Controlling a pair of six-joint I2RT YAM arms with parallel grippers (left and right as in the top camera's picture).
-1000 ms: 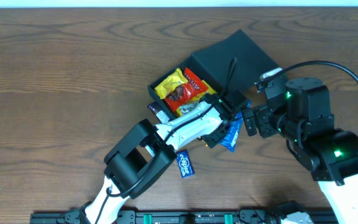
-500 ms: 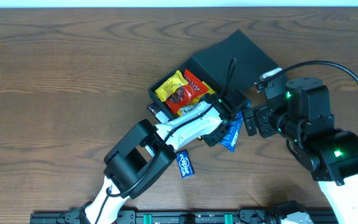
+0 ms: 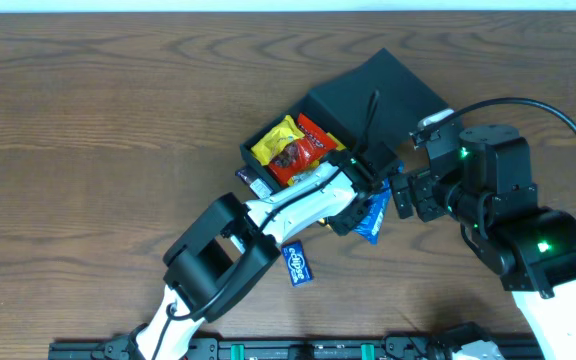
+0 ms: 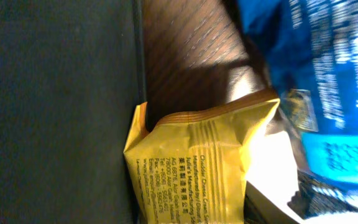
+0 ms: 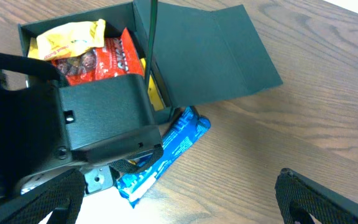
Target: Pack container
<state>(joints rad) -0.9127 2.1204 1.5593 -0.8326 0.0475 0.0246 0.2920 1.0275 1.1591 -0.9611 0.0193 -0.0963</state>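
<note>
Seen from above, a brown wooden surface (image 3: 88, 120) is filling the frame. The left arm (image 3: 218, 250) is reaching from the lower left toward the centre. Just below it, a small blue packet (image 3: 298, 264) is lying on the surface.

Slightly above centre, the dark green container (image 3: 246, 152) is sitting with its flap lid (image 3: 378, 88) lying open toward the upper right. Inside, a yellow snack packet (image 3: 274, 140) and a red snack packet (image 3: 316, 138) are resting side by side.

The left claw (image 3: 356, 200) is hovering at the container's lower right edge. Its fingers are hidden, so whether they are apart or together cannot be told. Its wrist camera is showing a yellow wrapper (image 4: 197, 162) touching a dark container wall.

Just to the right, a long blue packet (image 3: 373, 218) is lying outside the container. Further right, the right claw (image 5: 179, 186) is facing the container, its fingers (image 5: 48, 196) spread wide apart and gripping nothing.
</note>
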